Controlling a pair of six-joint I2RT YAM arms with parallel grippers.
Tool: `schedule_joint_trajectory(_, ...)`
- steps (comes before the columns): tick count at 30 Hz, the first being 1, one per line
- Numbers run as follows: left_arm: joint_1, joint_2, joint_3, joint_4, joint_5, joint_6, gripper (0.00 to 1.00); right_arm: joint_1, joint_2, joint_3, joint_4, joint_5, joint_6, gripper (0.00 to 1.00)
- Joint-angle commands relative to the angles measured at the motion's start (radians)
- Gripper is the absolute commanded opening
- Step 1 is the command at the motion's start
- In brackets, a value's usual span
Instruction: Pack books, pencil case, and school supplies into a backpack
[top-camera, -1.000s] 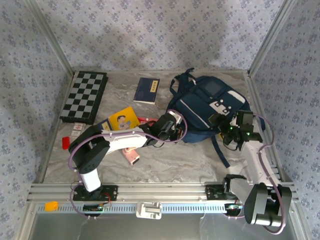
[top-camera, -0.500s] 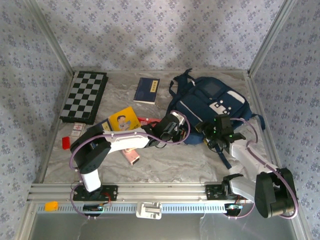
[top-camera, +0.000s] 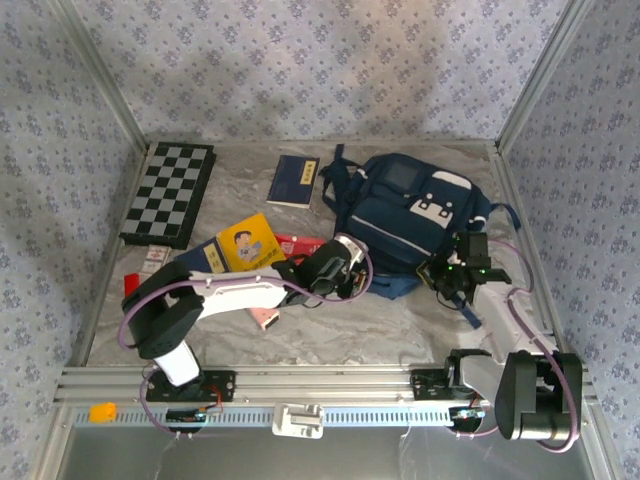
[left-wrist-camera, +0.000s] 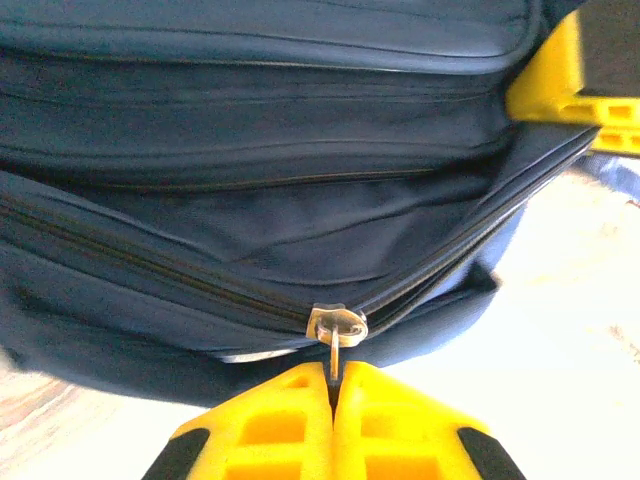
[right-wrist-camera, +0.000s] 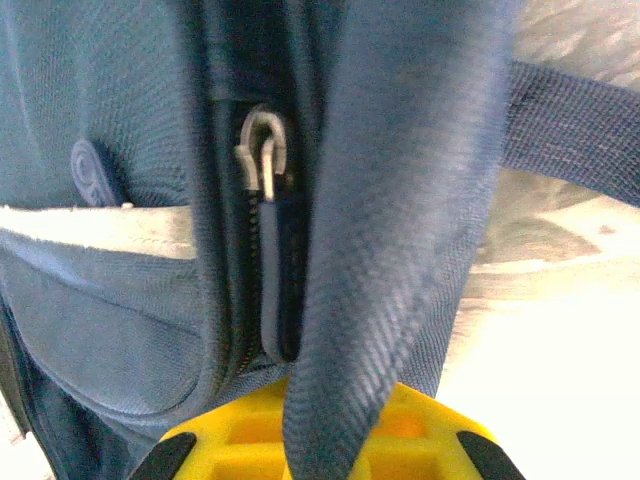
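Observation:
The navy backpack (top-camera: 405, 212) lies at the back right of the table. My left gripper (top-camera: 350, 277) sits at its near left edge, shut on the metal zipper pull (left-wrist-camera: 337, 326), which stands between the yellow fingertips (left-wrist-camera: 300, 400). My right gripper (top-camera: 450, 272) is at the near right corner, shut on a dark blue fabric edge of the backpack that runs down between its jaws; a second zipper pull (right-wrist-camera: 262, 150) hangs beside it. One navy book (top-camera: 295, 180) lies at the back. A yellow book (top-camera: 246, 243), the red pencil case (top-camera: 300, 244) and the pink gadget (top-camera: 263, 317) lie left of the backpack.
A checkered board (top-camera: 168, 192) lies at the back left. A small red block (top-camera: 131, 285) sits near the left edge. Metal rails frame the table, and patterned walls close it in on three sides.
My right gripper has gone from open to shut, now on the backpack's fabric edge. The backpack has shifted and turned, its front patches now facing up. The left gripper stays shut on the zipper pull.

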Motion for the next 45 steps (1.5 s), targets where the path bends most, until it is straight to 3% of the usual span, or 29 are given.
schedule_joint_trajectory(1, 0.062, -0.045, -0.052, -0.043, -0.025, -0.001, 0.0, -0.076, -0.001, 0.04, -0.008, 0.001, -0.168, 0.01)
schedule_joint_trajectory(6, 0.072, -0.036, -0.036, -0.017, 0.025, -0.007, 0.0, -0.086, 0.029, 0.074, -0.037, -0.009, -0.206, 0.08)
schedule_joint_trajectory(8, 0.065, -0.025, -0.019, -0.002, 0.037, -0.016, 0.0, -0.08, 0.014, 0.073, -0.04, -0.018, -0.193, 0.25)
schedule_joint_trajectory(10, 0.052, -0.012, 0.001, 0.002, 0.037, -0.018, 0.0, -0.066, -0.015, 0.077, -0.062, -0.008, -0.177, 0.36)
schedule_joint_trajectory(15, 0.032, 0.016, 0.038, -0.003, 0.018, -0.019, 0.0, 0.004, -0.111, 0.056, -0.159, 0.046, -0.084, 0.78)
schedule_joint_trajectory(20, 0.028, 0.02, 0.04, 0.008, 0.011, -0.024, 0.0, 0.13, -0.157, 0.012, -0.171, 0.082, 0.069, 1.0)
schedule_joint_trajectory(27, 0.023, 0.026, 0.059, -0.001, 0.011, -0.01, 0.0, 0.371, -0.121, -0.01, -0.042, 0.209, 0.258, 1.0)
schedule_joint_trajectory(29, 0.018, 0.026, 0.066, -0.005, 0.011, -0.001, 0.0, 0.383, -0.089, -0.016, 0.018, 0.228, 0.26, 0.99)
schedule_joint_trajectory(32, 0.008, 0.029, 0.074, -0.01, 0.01, 0.011, 0.0, 0.379, -0.026, -0.004, 0.067, 0.253, 0.231, 0.89)
schedule_joint_trajectory(37, -0.019, 0.023, 0.093, -0.033, 0.017, 0.026, 0.0, 0.335, 0.015, 0.007, 0.051, 0.293, 0.147, 0.65)
schedule_joint_trajectory(42, -0.036, -0.015, 0.057, -0.037, 0.021, 0.009, 0.0, 0.198, 0.001, -0.003, 0.005, 0.261, 0.015, 0.28)
schedule_joint_trajectory(45, -0.036, -0.049, 0.012, -0.035, 0.016, 0.002, 0.0, 0.102, -0.027, -0.002, -0.036, 0.211, -0.072, 0.11)
